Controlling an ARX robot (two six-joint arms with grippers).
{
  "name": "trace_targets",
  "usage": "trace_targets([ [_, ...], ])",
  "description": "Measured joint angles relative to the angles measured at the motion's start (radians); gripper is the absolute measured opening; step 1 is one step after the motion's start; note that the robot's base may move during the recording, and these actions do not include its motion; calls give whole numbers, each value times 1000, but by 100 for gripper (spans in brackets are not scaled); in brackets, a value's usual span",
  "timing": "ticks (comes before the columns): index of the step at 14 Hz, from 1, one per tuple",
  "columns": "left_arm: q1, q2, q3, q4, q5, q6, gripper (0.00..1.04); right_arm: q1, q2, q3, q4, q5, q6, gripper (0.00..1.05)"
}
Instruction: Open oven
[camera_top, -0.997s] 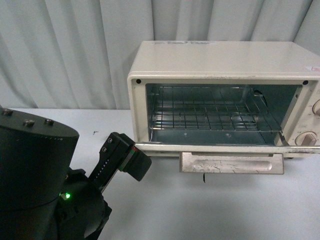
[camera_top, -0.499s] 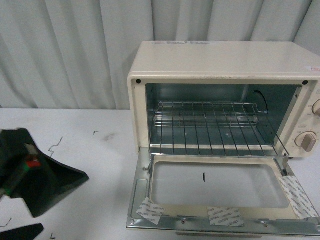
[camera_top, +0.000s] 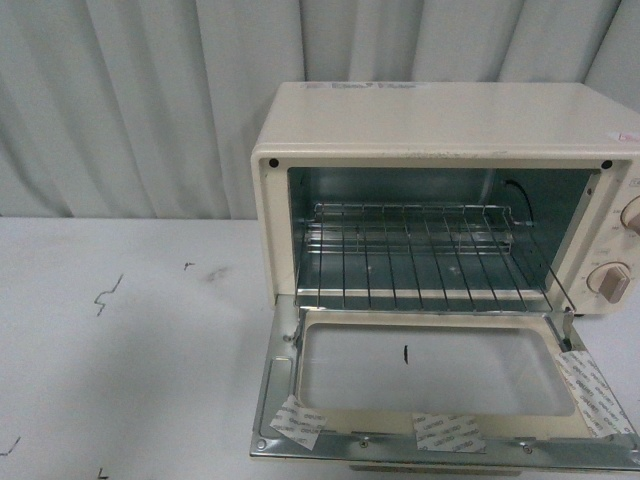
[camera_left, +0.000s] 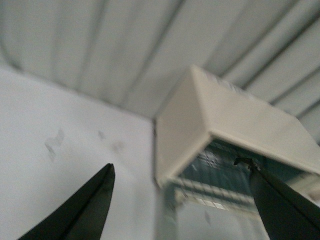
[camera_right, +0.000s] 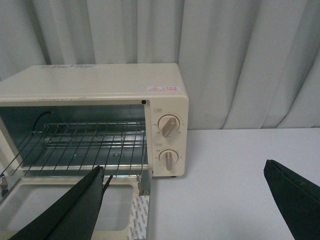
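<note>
As the task stands: oven (camera_top: 440, 115) door (camera_top: 430, 370) lies fully down; nothing seems left to do.
Oven's place: on the white table (camera_top: 130, 360), before a pleated curtain (camera_top: 130, 100).
Materials: cream boxy shell, glass-paned door, shiny wire rack (camera_top: 420, 255), round beige knobs (camera_right: 169, 126).
Left gripper (camera_left: 180, 170): fingers spread wide, empty.
Right gripper (camera_right: 184, 167): fingers spread wide, empty, clear of the oven.

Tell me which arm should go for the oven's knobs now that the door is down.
Right, probably. Its wrist view shows both knobs facing it between its open fingers, at the oven's right end. The left gripper looks at the oven's left wall, so it would have to cross the lowered door.
</note>
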Motion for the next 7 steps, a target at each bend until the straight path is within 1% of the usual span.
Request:
trace_targets([
  [1,39,-75,-74,113,-66,225,69,0,0,0,0,1,0,98],
  [2,82,-120,-90,132,-53,365,57,0,0,0,0,0,0,98],
  [3,108,-159,-112,130,-22,445,44,0,0,0,0,0,0,98],
  [5,158,-210,-169,102,34,506,19,0,0,0,0,0,0,98],
  [6,183,-243,-185,91,57,518,4,0,0,0,0,0,0,98],
  [7,203,-275,-197,80,76,524,2,0,0,0,0,0,0,98],
])
